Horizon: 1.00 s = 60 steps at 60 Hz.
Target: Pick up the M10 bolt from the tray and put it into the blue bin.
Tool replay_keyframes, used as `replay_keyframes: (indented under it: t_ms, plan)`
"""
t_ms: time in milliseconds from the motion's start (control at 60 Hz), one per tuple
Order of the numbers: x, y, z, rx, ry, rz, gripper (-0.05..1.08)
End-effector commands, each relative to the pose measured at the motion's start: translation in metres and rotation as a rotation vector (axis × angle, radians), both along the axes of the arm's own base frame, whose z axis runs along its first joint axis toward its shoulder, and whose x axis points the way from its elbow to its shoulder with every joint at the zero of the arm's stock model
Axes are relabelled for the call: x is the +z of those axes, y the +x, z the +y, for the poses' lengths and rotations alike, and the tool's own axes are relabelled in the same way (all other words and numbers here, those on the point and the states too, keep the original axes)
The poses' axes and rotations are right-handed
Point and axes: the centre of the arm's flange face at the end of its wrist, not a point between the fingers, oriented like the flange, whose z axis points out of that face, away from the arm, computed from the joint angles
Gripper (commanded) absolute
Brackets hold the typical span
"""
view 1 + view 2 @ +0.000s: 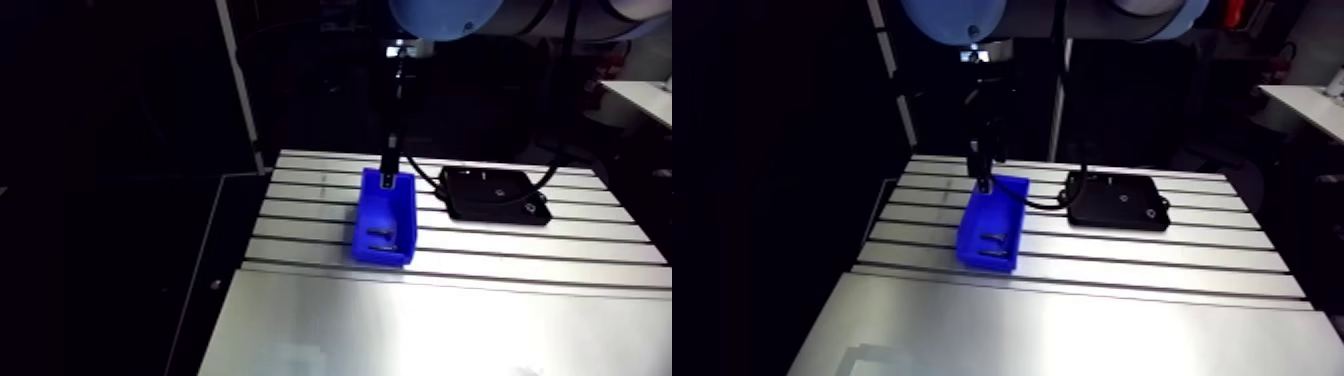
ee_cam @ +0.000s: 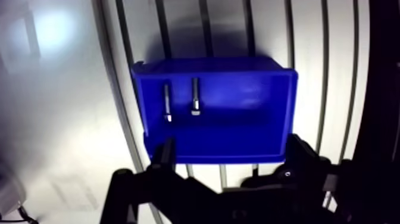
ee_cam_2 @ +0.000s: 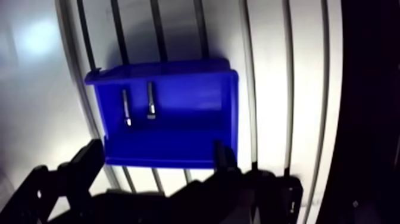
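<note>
Slotted worktop (image 1: 450,300) carrying the blue bin (image 2: 244,128) left of centre, with the black tray (image 1: 480,190) just to its right and slightly farther back. The end effector (image 2: 231,148) hangs over the bin's far end, its two fingers spread wide with nothing between them. Two bolts (image 2: 194,96) lie side by side at the bin's near end, and which is the M10 bolt cannot be told. Such a bolt is judged small, rigid, dense and smooth, best taken across the shank just below the head.
</note>
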Motion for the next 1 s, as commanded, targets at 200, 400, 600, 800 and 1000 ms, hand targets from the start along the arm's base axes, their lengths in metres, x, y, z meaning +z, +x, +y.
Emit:
replay_keyframes:
  t_ms: [200, 400, 600, 800, 1000]
  plan:
    - [0.138, -0.016, 0.04, -0.975, 0.028, 0.231, 0.01]
    - [0.168, -0.02, 0.064, -1.509, 0.045, 0.179, 0.01]
    - [0.18, -0.006, 0.064, -1.571, 0.079, 0.087, 0.01]
    - [0.218, -0.004, 0.083, -1.597, 0.083, 0.076, 0.01]
    - [0.237, -0.003, 0.084, -1.588, 0.087, 0.076, 0.01]
